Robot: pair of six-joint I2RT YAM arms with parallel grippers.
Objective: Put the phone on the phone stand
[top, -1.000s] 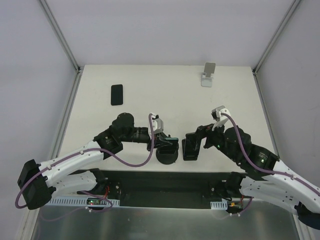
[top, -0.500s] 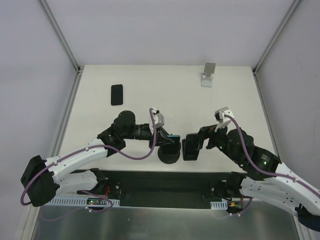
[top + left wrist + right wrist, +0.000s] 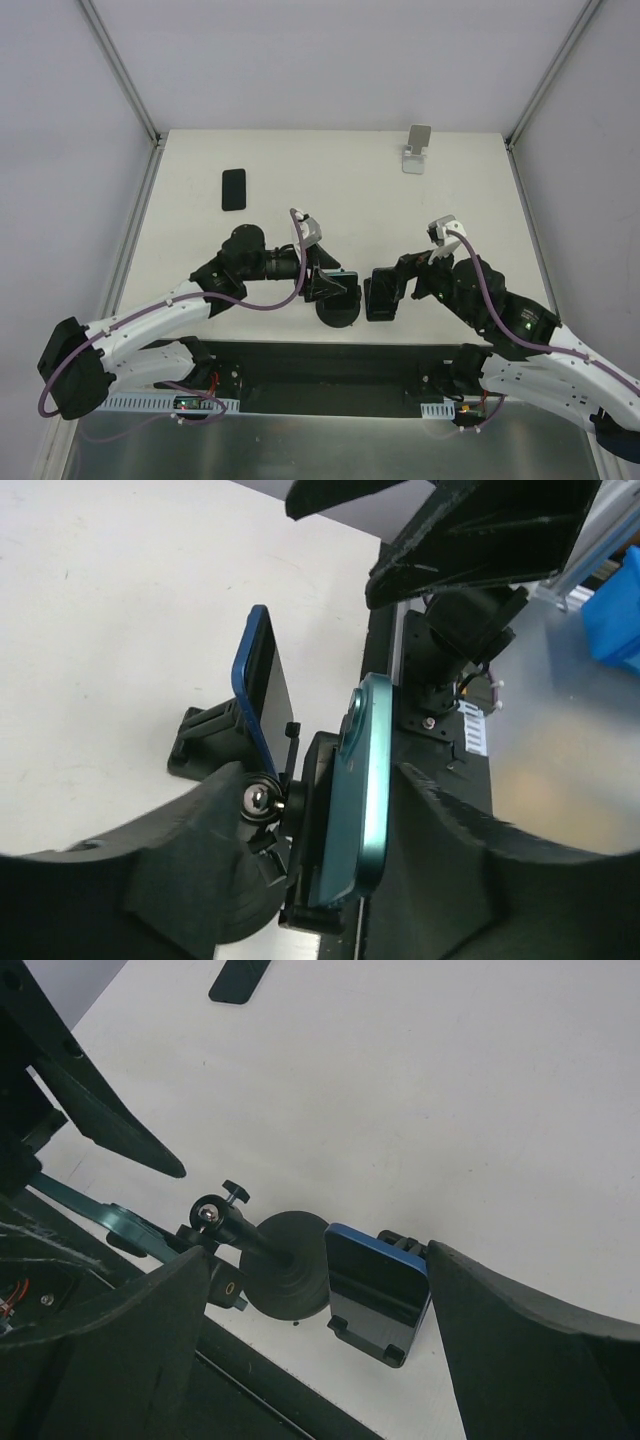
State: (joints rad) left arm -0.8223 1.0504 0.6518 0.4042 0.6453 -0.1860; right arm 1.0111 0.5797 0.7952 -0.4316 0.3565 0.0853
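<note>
Left gripper (image 3: 335, 288) stands parted around the teal phone (image 3: 352, 780) set on the black stand (image 3: 288, 1270); right gripper (image 3: 385, 290) gapes wide beside it.

Your phone (image 3: 233, 189) lies back left on the table (image 3: 330, 200). The stand (image 3: 417, 150) sits back right, well apart.

Three phones (image 3: 233, 189) (image 3: 360, 790) (image 3: 375, 1285) — three stands (image 3: 417, 148) (image 3: 285, 1278) (image 3: 205, 738)

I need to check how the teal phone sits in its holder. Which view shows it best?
Left wrist: the teal phone stands close, edge-on, against its holder. Right wrist shows only a thin teal edge; top external barely shows it.
</note>
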